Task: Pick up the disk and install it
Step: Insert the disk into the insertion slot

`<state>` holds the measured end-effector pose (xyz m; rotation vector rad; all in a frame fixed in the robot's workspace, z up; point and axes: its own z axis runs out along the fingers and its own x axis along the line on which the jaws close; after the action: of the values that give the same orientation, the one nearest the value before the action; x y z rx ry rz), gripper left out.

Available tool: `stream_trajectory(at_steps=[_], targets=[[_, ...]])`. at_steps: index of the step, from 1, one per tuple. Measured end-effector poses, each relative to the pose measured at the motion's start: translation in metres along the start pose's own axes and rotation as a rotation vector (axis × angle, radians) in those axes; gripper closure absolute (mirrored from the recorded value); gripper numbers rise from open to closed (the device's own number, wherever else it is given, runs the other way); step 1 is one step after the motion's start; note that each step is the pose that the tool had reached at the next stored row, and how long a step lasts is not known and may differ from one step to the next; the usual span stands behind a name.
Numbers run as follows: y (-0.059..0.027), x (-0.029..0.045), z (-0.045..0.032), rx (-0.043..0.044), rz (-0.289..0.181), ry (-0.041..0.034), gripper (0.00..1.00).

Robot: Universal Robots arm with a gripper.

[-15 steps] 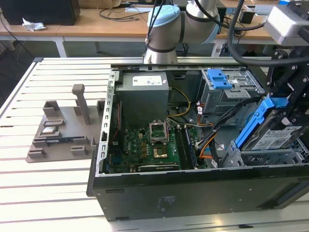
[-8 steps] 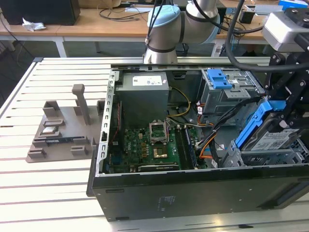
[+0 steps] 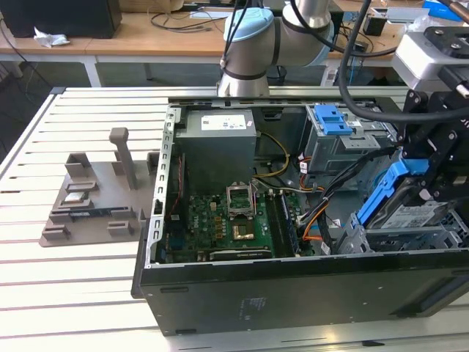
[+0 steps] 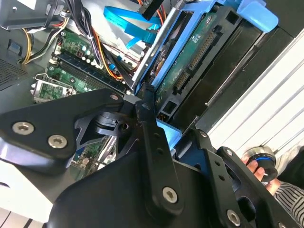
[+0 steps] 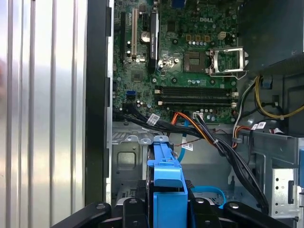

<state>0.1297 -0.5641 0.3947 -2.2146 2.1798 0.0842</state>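
Your disk [image 3: 414, 216] sits tilted in the metal drive cage [image 3: 410, 240] at the lower right of the exterior view, inside the open-sided computer case [image 3: 293, 293], with its blue rail standing above the cage's rim. The cage walls flank it closely, and the case's black wall runs just beside it toward the frame's bottom edge. A bundle of cables [image 3: 322, 213] crowds the cage on the exterior view's left, with the motherboard [image 3: 220, 224] beyond. The slatted tabletop [image 3: 73, 293] spreads around the case, and a grey fixture [image 3: 88, 202] stands at centre left, well apart. In the first wrist view your hand [image 5: 166, 211] is closed on the disk's blue rail, clamping it from both sides. In the second wrist view a person's fingers [image 4: 254, 167] hold a small blue-ringed object outside the case.
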Motion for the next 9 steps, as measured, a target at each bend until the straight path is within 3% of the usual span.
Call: stream_trajectory(at_steps=[7,9], targets=[[0.0000,0.0001,0.0002,0.0001,0.000,0.0007,0.63],[0.0000,0.0000,0.0003,0.0000,0.000,0.0000,0.55]])
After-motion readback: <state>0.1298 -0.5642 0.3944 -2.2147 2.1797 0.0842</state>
